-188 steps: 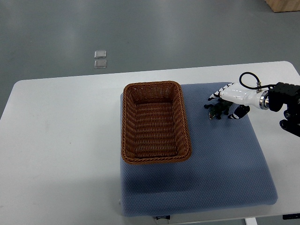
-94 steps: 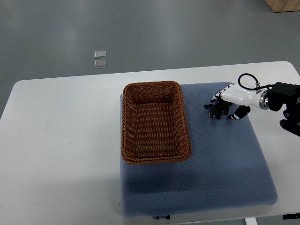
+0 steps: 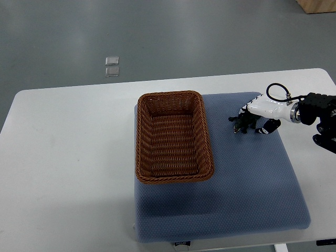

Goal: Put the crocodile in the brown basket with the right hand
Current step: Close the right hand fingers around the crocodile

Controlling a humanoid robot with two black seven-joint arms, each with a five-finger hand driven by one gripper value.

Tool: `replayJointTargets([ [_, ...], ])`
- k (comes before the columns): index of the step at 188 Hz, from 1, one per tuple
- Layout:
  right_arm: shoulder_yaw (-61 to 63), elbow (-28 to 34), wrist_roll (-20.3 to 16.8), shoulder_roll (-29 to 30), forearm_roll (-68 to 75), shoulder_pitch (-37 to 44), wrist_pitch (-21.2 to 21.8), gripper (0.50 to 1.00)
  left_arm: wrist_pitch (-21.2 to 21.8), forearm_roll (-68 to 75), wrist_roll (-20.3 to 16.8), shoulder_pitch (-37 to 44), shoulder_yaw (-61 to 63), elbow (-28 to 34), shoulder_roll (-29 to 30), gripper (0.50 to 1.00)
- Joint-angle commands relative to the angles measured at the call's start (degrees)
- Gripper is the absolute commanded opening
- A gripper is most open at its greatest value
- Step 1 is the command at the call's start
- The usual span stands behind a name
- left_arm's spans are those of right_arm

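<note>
Crocodile (image 3: 242, 124) in robot hand (image 3: 261, 109), beside basket (image 3: 206, 137)

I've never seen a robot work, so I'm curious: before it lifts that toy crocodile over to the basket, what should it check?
1. Right hand is at the crocodile: ok, it is right over the toy.
2. Toy is firmly held: cannot tell from this view.
3. Brown basket has room inside: ok, nothing lies in it.
4. Blue mat is bare between toy and basket: ok.
5. Basket sits flat on the mat: ok.
6. Left arm is out of the way: ok, it is not in view.
</note>
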Motion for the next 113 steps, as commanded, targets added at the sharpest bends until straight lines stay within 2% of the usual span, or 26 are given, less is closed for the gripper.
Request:
replayJointTargets([
  [1, -0.01, -0.11, -0.03, 0.09, -0.01, -0.06, 0.00, 0.764, 0.00, -0.02, 0.00, 0.00, 0.00, 0.00, 0.00, 1.000],
  [13, -0.01, -0.11, -0.03, 0.09, -0.01, -0.06, 0.00, 0.756, 0.00, 0.07, 0.00, 0.00, 0.00, 0.00, 0.00, 1.000],
  [38, -0.01, -0.20, -0.03, 0.09, 0.08, 0.02, -0.09, 0.705, 0.00, 0.07, 0.00, 0.00, 0.00, 0.00, 0.00, 1.000],
  [44, -0.01, -0.20, -0.03, 0.09, 0.08, 0.02, -0.09, 0.676, 0.00, 0.07, 0.00, 0.00, 0.00, 0.00, 0.00, 1.000],
  [59, 0.08, -0.29, -0.12, 0.00, 0.08, 0.02, -0.26, 0.568, 0.00, 0.07, 0.00, 0.00, 0.00, 0.00, 0.00, 1.000],
  [82, 0.08, -0.38, -0.12, -0.18, 0.17, 0.02, -1.41, 0.503, 0.00, -0.02, 0.00, 0.00, 0.00, 0.00, 0.00, 1.000],
  [113, 0.43, -0.38, -0.12, -0.62, 0.26, 0.02, -1.76, 0.500, 0.00, -0.02, 0.00, 0.00, 0.00, 0.00, 0.00, 1.000],
])
